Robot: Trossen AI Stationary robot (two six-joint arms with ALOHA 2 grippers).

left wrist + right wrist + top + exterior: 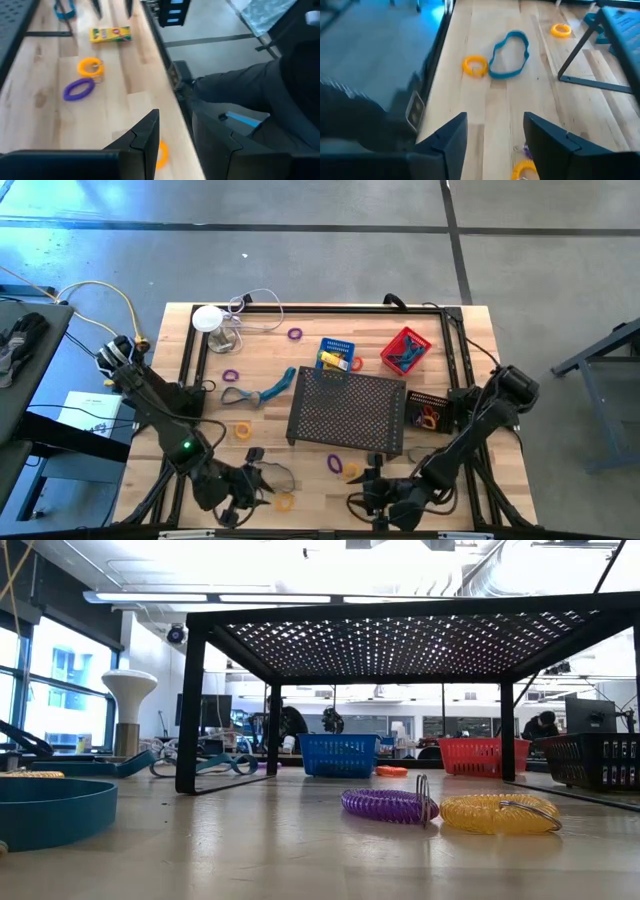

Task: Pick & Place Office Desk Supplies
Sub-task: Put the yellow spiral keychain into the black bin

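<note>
My left gripper (245, 485) hangs open over the table's near left part, with an orange ring (162, 155) just below its fingertips and a blue band loop (509, 55) lying beside it. My right gripper (375, 500) hangs open near the front edge, right of centre. A purple ring (335, 463) and an orange ring (352, 472) lie flat side by side close to the right gripper. A small yellow box (110, 34) lies flat on the wood to the right of them. Another orange ring (243, 430) and a blue band (262, 392) lie farther back.
The large black mesh tray (347, 410) stands on legs at the centre. Behind it are a blue basket (337, 352) and a red basket (405, 350), with a black basket (428, 412) to its right. A white round-topped object (208, 318) with a cable stands far left.
</note>
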